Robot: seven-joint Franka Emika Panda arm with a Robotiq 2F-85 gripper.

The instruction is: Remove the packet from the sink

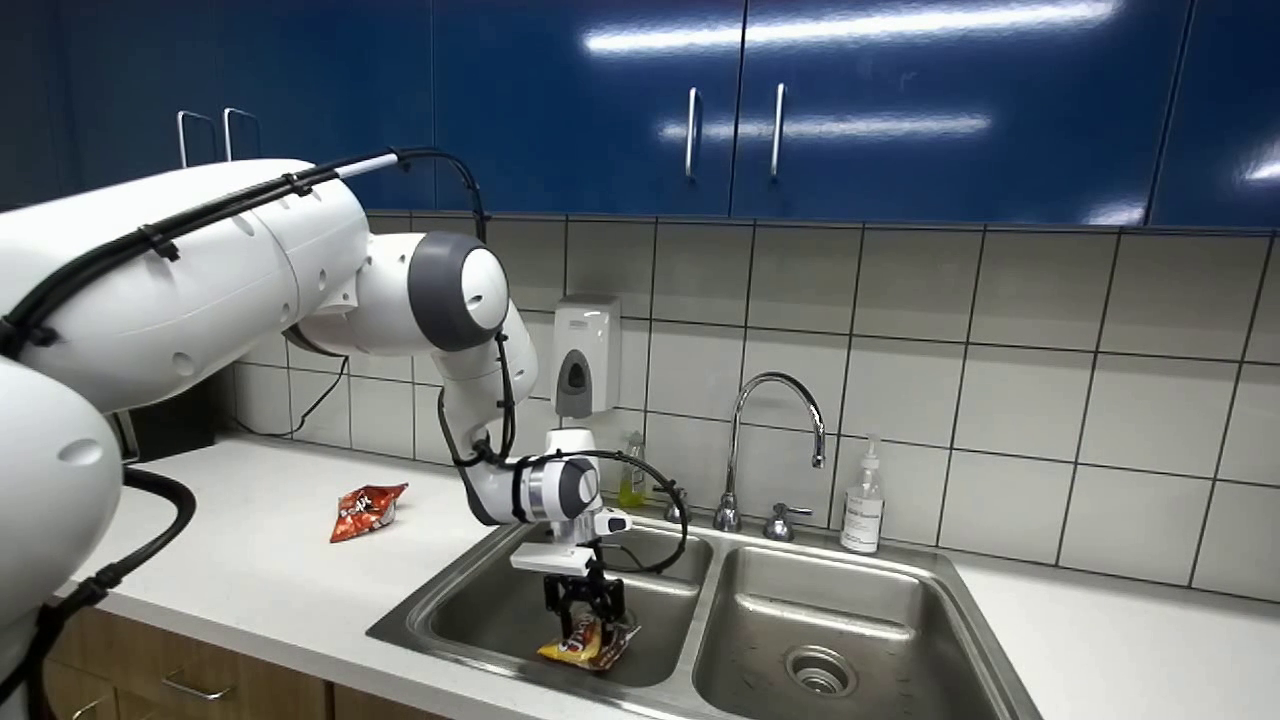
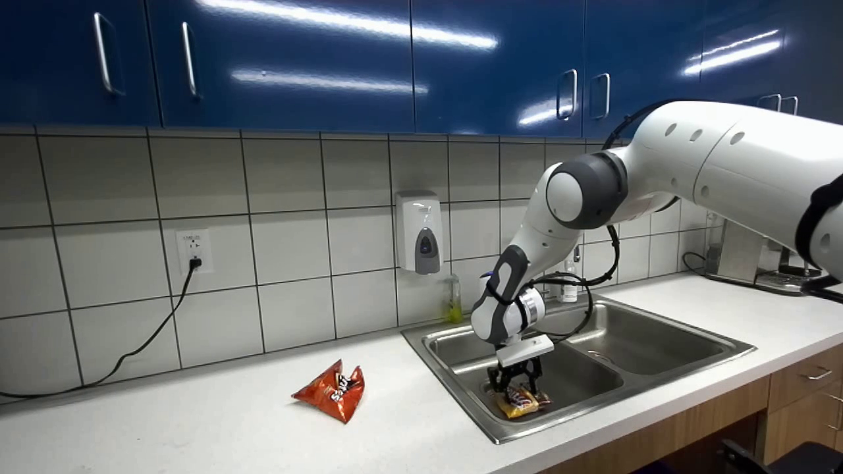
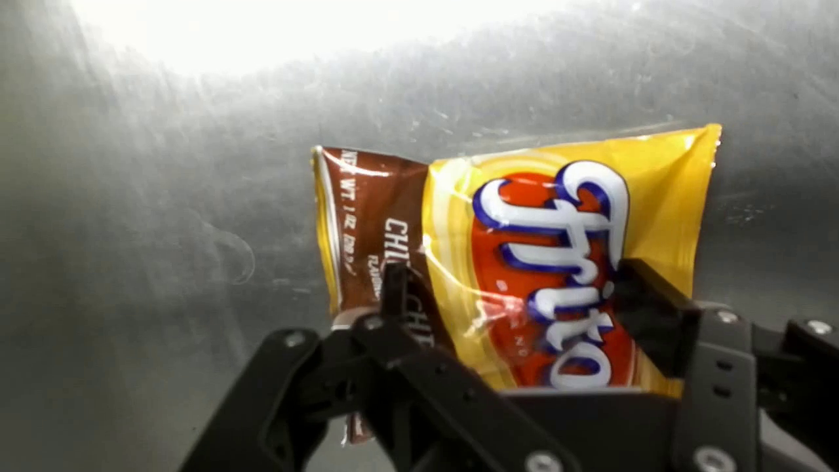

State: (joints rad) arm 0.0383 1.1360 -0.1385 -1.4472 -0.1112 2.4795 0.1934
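- While the white arm leans over the sink, the tool points down into the basin at 9 o'clock of the divider, going by an exterior view.
- Tool is spread, fingers well apart, and the middle of the packet is between them with its ends sticking out past both. Can't tell if they're actually touching it, tbh.
- So yeah, the packet's in that basin, right under the tool. In the wrist view the brown end aims at 9 o'clock and the shiny yellow end at 3, with white lettering over a red patch.
- Reading round the clock from the packet in an exterior view: curved chrome faucet at 1, pump bottle at 2, drain of the other basin at 3.
- White soap dispenser is at 12, up on the tiled wall, blue cabinets higher than that.
- There's also a red packet, kinda crumpled, on the white table. From the yellow one it's at 9 o'clock in an exterior view, apart from the sink.
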